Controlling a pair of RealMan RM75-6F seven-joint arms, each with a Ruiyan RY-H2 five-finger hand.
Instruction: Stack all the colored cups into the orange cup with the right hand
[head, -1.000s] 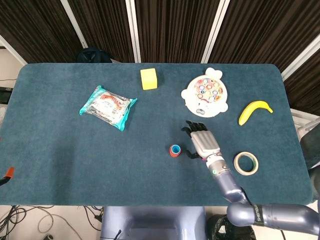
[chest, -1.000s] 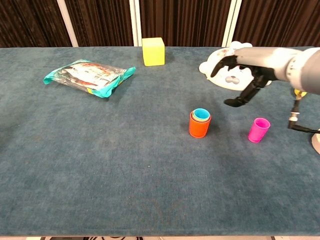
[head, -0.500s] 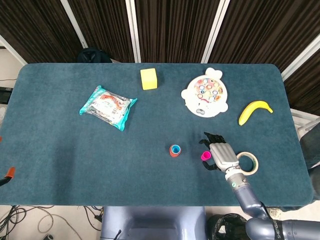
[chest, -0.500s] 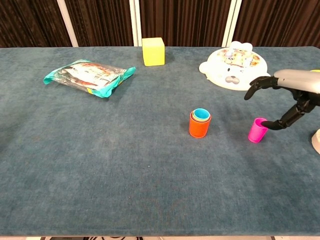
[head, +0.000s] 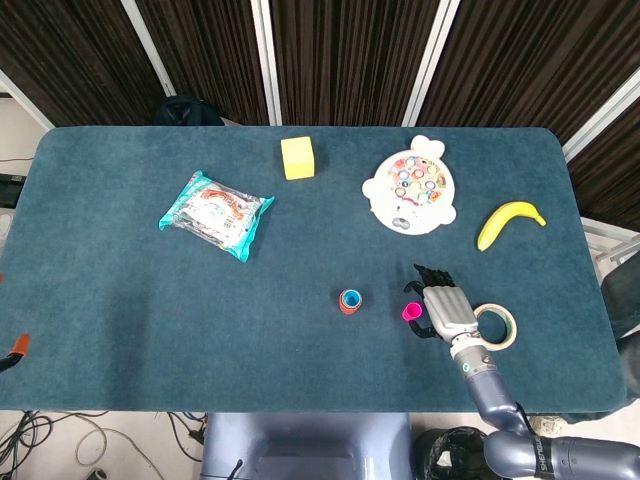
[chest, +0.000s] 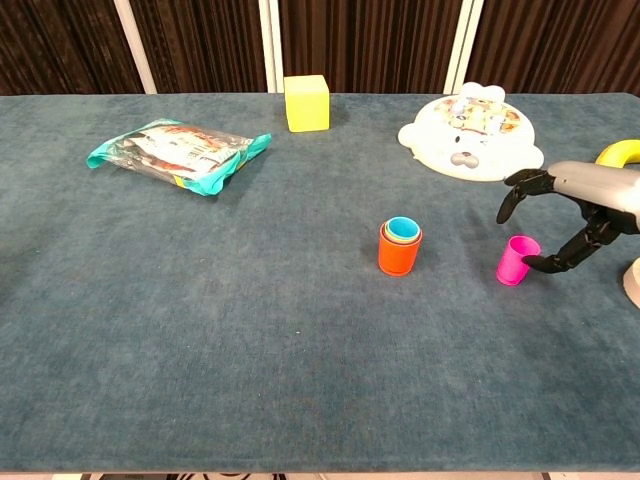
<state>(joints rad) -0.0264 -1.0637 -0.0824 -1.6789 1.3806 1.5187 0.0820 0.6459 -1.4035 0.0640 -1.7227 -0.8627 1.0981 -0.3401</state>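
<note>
The orange cup (chest: 399, 250) (head: 348, 303) stands upright mid-table with smaller cups nested in it, a blue one on top. To its right stands a lone pink cup (chest: 517, 260) (head: 410, 313). My right hand (chest: 572, 210) (head: 445, 309) hovers just right of the pink cup with its fingers spread around it; the thumb reaches the cup's lower side and the other fingers arch above it. I cannot tell whether the thumb touches. The hand holds nothing. Only the fingertips of my left hand are visible, at the left edge of the head view.
A white animal-shaped toy plate (chest: 468, 135) lies behind the hand, a banana (head: 509, 222) at far right and a tape roll (head: 494, 326) beside the right wrist. A yellow block (chest: 306, 102) and a snack bag (chest: 180, 153) sit further left.
My right hand swung from above and behind the cups to the right, then dropped beside the pink cup. Over the last half second it settled slightly lower around it.
</note>
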